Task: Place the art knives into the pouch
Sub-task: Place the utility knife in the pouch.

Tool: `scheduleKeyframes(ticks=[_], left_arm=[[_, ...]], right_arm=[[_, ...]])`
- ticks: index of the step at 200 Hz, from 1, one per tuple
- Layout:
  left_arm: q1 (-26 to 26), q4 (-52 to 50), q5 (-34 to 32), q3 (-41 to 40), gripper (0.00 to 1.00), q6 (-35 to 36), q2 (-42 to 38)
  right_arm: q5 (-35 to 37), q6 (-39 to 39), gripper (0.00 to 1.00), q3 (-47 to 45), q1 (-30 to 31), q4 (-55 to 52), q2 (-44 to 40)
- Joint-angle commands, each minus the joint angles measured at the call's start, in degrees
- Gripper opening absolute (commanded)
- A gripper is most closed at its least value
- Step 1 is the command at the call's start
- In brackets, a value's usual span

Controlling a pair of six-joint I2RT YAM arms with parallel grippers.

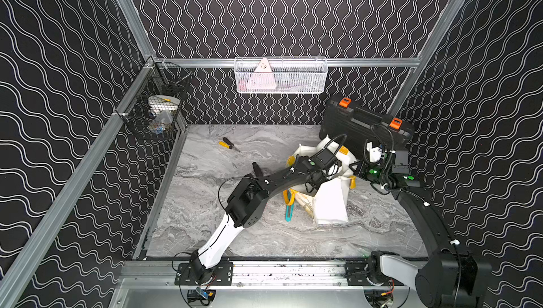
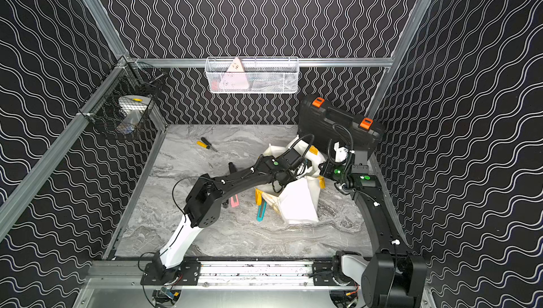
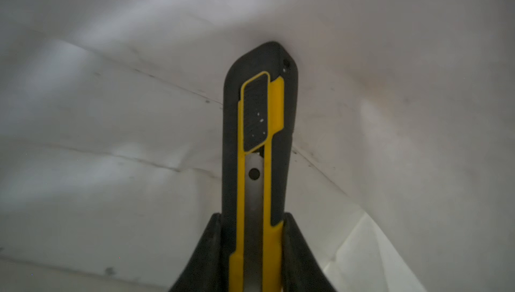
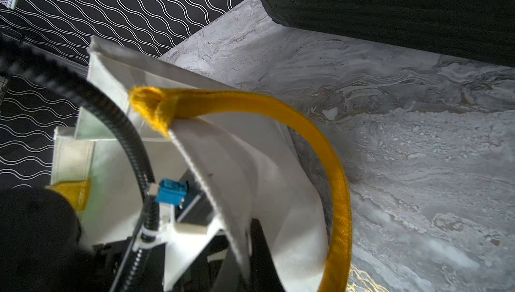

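The art knife (image 3: 260,137) is black and yellow, with a grey blade slide down its middle. My left gripper (image 3: 253,217) is shut on its lower part, deep inside the pouch (image 3: 111,137), whose white cloth fills the view round the knife's tip. In both top views the pouch (image 1: 332,203) (image 2: 299,203) lies crumpled at the right of the table, and the left wrist reaches into its mouth, hiding the jaws and the knife. My right gripper (image 4: 245,229) is shut on the pouch's rim (image 4: 211,193), next to a yellow loop handle (image 4: 334,165).
A teal cutter (image 1: 289,208) lies beside the pouch and a pink one (image 2: 234,200) under the left arm. A yellow screwdriver (image 1: 227,145) lies at the back left. A black case (image 1: 364,124) stands behind the pouch. A white wire basket (image 1: 280,76) and a black mesh basket (image 1: 155,112) hang on the walls.
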Motion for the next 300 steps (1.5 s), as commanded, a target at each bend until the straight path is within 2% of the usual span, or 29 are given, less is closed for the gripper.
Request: scheduleKeyframes(ticks=[1, 39, 74, 127, 193, 215, 266, 300], left_arm=[[-1.2, -1.3, 0.6, 0.2, 0.00, -0.3, 2.1], [-1.6, -7.0, -3.8, 1.1, 0.00, 1.6, 5.9], [-0.6, -12.4, -10.9, 1.0, 0.00, 3.7, 6.4], [5.1, -15.0, -14.3, -3.2, 0.00, 5.4, 4.1], [6.7, -17.2, -17.1, -1.9, 0.00, 5.1, 3.6], [6.7, -15.8, -17.2, -4.4, 0.00, 4.2, 2.1], [6.6, -13.7, -16.6, -5.6, 0.00, 2.7, -0.1], [6.4, -15.0, -16.7, -2.9, 0.00, 2.3, -0.1]], right_arm=[[-0.7, 0.2, 0.00, 0.1, 0.1, 1.8, -0.3], [0.3, 0.5, 0.00, 0.2, 0.1, 1.8, -1.0], [2.2, 1.3, 0.00, 1.4, 0.0, 0.9, -1.0], [5.0, 2.4, 0.00, 2.8, -0.7, 1.4, -1.2], [11.5, -0.1, 0.00, 4.9, -0.9, -2.9, -1.4], [13.8, -0.1, 0.00, 5.4, -0.9, -3.8, -1.6], [6.9, 1.2, 0.00, 4.6, -1.1, -1.0, 0.3], [4.6, 1.9, 0.00, 3.5, -1.1, 0.8, 0.4]])
